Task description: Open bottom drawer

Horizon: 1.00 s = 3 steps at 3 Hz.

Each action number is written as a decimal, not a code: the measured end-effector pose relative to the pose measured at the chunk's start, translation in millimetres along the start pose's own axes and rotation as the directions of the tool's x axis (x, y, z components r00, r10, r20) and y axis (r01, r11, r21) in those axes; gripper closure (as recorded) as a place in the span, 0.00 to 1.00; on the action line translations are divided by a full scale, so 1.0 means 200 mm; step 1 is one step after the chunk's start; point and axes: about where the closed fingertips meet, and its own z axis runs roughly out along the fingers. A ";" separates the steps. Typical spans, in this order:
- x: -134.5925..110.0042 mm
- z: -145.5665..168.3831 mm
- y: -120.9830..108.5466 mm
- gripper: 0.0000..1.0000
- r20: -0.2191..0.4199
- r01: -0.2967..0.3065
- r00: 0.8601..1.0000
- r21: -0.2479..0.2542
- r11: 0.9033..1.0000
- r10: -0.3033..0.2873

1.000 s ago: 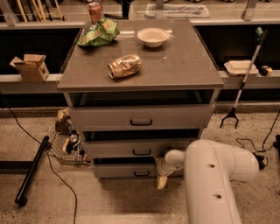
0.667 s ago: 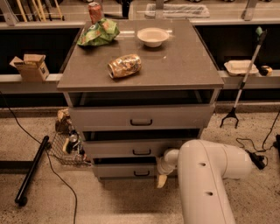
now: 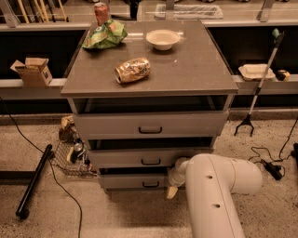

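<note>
The grey cabinet (image 3: 149, 76) has three drawers. The bottom drawer (image 3: 130, 181) is the lowest and narrowest front, with a small dark bar handle (image 3: 150, 184) at its centre and a dark gap above it. My gripper (image 3: 172, 188) is at the drawer's right end, just right of the handle and close to the front. The thick white arm (image 3: 219, 186) reaches in from the lower right and hides the drawer's right end. The middle drawer (image 3: 121, 158) and the top drawer (image 3: 111, 124) sit above.
On the cabinet top lie a crumpled gold can (image 3: 132, 69), a white bowl (image 3: 162, 39), a green bag (image 3: 104, 35) and a red can (image 3: 101, 12). A wire basket (image 3: 70, 158), a black pole (image 3: 35, 181) and a cable lie on the floor at left. A grabber tool (image 3: 258, 88) leans at right.
The arm's white body has swung a little to the left. The gripper has stayed by the bottom drawer's right end. The drawers look unchanged.
</note>
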 end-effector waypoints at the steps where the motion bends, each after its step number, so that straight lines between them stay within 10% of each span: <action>1: 0.01 0.00 0.01 0.38 -0.008 -0.020 1.000 -0.010 1.000 0.020; 3: -0.03 -0.07 0.08 0.85 -0.006 -0.024 1.000 -0.026 0.999 0.024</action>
